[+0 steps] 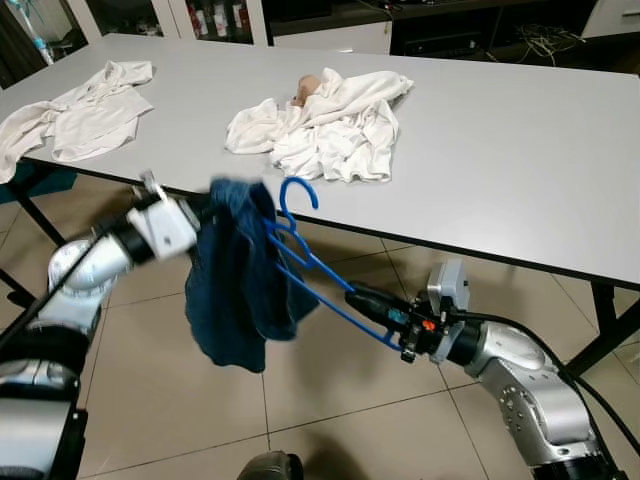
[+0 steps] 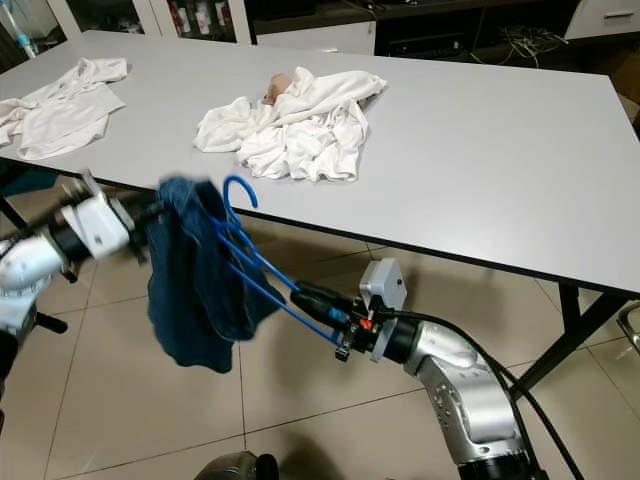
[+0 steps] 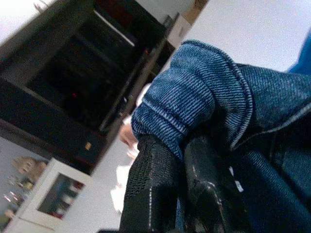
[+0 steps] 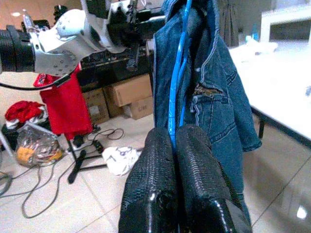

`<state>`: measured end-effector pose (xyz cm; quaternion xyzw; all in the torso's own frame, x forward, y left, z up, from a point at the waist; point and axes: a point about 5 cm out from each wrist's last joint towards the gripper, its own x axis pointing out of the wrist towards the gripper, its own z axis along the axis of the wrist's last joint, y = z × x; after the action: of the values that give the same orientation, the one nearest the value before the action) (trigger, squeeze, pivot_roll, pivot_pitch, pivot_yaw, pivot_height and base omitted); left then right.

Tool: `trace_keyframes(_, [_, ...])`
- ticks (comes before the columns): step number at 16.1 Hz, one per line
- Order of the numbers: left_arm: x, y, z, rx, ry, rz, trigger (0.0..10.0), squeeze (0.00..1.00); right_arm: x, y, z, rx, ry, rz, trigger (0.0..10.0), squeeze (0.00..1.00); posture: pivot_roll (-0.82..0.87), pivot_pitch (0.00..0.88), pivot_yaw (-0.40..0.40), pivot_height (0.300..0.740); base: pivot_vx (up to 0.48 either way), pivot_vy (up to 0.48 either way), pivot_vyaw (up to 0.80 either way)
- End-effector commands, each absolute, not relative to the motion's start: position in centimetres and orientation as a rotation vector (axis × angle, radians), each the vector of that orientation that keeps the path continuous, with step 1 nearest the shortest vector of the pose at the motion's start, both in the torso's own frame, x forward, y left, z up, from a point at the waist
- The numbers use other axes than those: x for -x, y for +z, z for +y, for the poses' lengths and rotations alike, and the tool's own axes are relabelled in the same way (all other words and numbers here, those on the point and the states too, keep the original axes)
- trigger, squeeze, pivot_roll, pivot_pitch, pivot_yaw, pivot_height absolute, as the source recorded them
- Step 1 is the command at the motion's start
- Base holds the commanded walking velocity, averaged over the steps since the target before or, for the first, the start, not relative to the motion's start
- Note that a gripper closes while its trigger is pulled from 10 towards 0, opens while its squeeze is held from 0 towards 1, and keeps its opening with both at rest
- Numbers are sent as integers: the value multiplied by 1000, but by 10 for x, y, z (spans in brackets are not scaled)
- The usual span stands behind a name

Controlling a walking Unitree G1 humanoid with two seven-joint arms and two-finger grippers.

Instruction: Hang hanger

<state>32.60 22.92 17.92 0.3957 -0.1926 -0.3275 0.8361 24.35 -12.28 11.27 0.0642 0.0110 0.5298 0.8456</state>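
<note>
Hanger [image 1: 310,262], bright blue plastic, is held in the air in front of the near edge of a long grey table [image 1: 520,150]; its hook curls upward just beside that edge, and its shoulders slant down toward the robot's right. The right hand [image 1: 378,302] has its two black fingers [image 4: 170,184] pressed together on the lower end of the blue frame, which keeps the hanger steady like a handle. A dark blue denim jacket [image 1: 235,280] has only one end of the hanger inside it and hangs toward the tiled floor [image 1: 330,400]; the left hand [image 3: 180,179] is closed on a bunched fold of the denim near the collar, seemingly to pull the cloth onto the frame. Both arms reach out in front of the table, well apart from each other, with the garment between them.

On the table lies a heap of white clothes [image 1: 330,120], with another white garment [image 1: 80,110] spread flat toward the far left corner. No rail or hook to hang from is visible here; the hanging itself appears not yet done.
</note>
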Motion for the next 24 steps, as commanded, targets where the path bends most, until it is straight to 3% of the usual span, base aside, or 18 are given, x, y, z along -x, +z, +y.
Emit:
trace_keyframes(1, [-330, 195, 223, -868, -692, -469, 0, 0, -244, 111, -116, -116, 1143, 7, 0, 0, -7, 2, 117, 740, 0, 0, 0])
trace_keyframes(6, [-335, 210, 206, -950, -764, -522, 0, 0, -257, 107, -105, -112, 1087, -40, 0, 0, -8, 0, 128, 740, 0, 0, 0])
trace_keyframes(10, [-331, 197, 203, -993, -855, -451, 0, 0, -273, 101, -107, -61, 959, -62, 0, 0, -4, 0, 123, 740, 0, 0, 0])
trace_keyframes(13, [-335, 197, 203, -960, -806, -445, 1725, 0, -285, 104, -108, -55, 859, -104, 0, 0, 2, 0, 112, 740, 0, 0, 0])
trace_keyframes(16, [-342, 202, 200, -946, -771, -448, 2235, 0, -290, 107, -106, -51, 834, -131, 0, 0, 2, 0, 112, 740, 0, 0, 0])
trace_keyframes(17, [-346, 207, 194, -940, -767, -465, 4745, 0, -293, 111, -103, -52, 834, -161, 0, 0, -3, 0, 107, 740, 0, 0, 0])
trace_keyframes(18, [-348, 212, 189, -948, -774, -478, 4902, 0, -295, 116, -101, -59, 834, -196, 0, 0, -3, 0, 107, 740, 0, 0, 0])
trace_keyframes(19, [-349, 213, 190, -960, -771, -479, 6863, 0, -295, 119, -100, -62, 833, -210, 0, 0, -7, 0, 112, 740, 0, 0, 0])
trace_keyframes(21, [-351, 218, 194, -979, -749, -480, 7255, 0, -296, 122, -100, -70, 822, -234, 0, 0, -12, 0, 115, 740, 0, 0, 0])
trace_keyframes(23, [-353, 222, 198, -1002, -724, -481, 9843, 0, -295, 121, -98, -73, 819, -240, 0, 0, -13, 0, 119, 740, 0, 0, 0])
trace_keyframes(24, [-354, 224, 198, -1010, -720, -482, 10000, 0, -295, 121, -97, -74, 819, -244, 0, 0, -12, 0, 120, 740, 0, 0, 0])
